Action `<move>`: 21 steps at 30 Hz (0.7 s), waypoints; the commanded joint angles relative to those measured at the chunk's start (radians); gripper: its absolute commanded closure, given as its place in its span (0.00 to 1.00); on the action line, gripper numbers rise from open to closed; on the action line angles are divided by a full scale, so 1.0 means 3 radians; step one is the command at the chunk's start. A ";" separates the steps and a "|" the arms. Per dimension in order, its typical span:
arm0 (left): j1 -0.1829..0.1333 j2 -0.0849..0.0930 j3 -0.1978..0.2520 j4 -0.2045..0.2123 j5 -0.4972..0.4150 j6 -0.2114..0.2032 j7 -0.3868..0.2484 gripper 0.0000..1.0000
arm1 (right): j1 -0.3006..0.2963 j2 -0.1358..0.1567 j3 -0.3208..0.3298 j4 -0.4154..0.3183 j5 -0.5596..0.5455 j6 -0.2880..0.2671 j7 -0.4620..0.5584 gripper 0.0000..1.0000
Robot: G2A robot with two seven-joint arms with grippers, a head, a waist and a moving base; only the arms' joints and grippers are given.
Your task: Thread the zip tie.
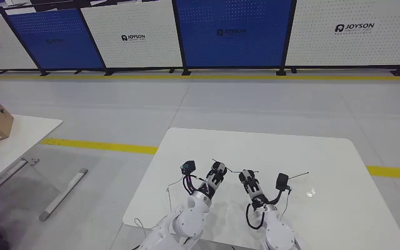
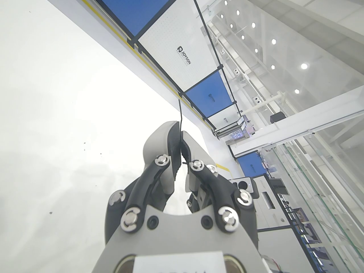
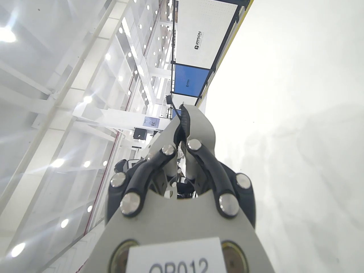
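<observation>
The left end effector is pinched shut on the black zip tie, whose thin tail sticks out past its tips. The right end effector, close beside it over the white counter, is also clamped shut on the strap, with the head poking just beyond its tips.

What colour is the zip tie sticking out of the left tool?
Black. The zip tie shows best in the right wrist view.

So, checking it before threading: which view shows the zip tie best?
Right wrist view: the zip tie, head included, juts clear of the right gripper. Left wrist view gives a thin strip; top view, a faint line.
</observation>
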 commanded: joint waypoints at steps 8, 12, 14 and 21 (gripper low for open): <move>0.0000 0.0000 0.0000 0.0000 0.0000 0.0000 0.0000 1.00 | 0.0039 -0.0014 -0.0026 0.0064 0.0023 0.0029 -0.0013 1.00; 0.0000 0.0000 0.0000 0.0000 0.0000 0.0000 0.0000 1.00 | 0.0038 -0.0015 -0.0023 0.0064 0.0027 0.0040 -0.0012 1.00; 0.0000 0.0000 0.0000 0.0000 0.0000 0.0000 0.0000 1.00 | 0.0034 -0.0016 -0.0019 0.0060 0.0029 0.0035 -0.0022 1.00; 0.0000 0.0000 0.0000 0.0000 0.0000 0.0000 0.0000 1.00 | 0.0021 -0.0017 -0.0011 0.0051 0.0040 0.0017 -0.0013 1.00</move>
